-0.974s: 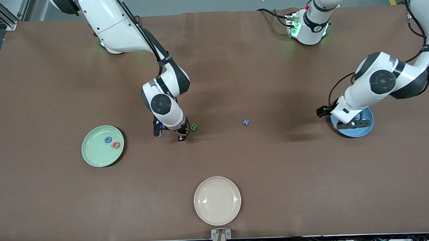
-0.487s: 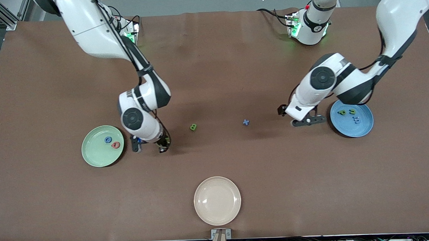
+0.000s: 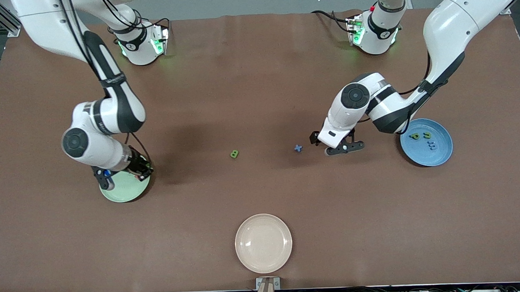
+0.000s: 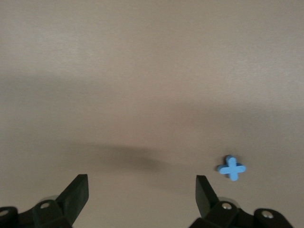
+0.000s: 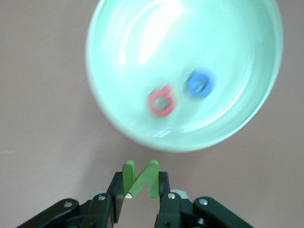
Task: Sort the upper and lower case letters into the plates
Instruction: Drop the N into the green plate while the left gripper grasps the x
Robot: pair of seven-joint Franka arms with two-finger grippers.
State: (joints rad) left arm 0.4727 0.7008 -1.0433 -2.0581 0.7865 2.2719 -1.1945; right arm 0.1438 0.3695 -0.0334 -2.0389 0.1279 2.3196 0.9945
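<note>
The right gripper (image 5: 139,197), clamped on the green N (image 5: 140,178), hangs over the light green plate's (image 3: 125,193) rim; its arm hides the red Q (image 5: 161,101) and blue G (image 5: 200,83) from the front. The left gripper (image 3: 343,148), jaws wide and empty, hovers beside the blue x (image 3: 298,148). The green B (image 3: 234,154) lies on bare cloth. The blue plate (image 3: 443,157) holds three small letters.

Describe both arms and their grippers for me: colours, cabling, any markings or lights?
Both arms are glossy white with dark grey-black joint bands and round dark joint caps. Thin black cables run along the links. Each base glows green where it meets the table. The left gripper and the right gripper have slim black fingers with silver screws near the roots; no legible markings show.
</note>
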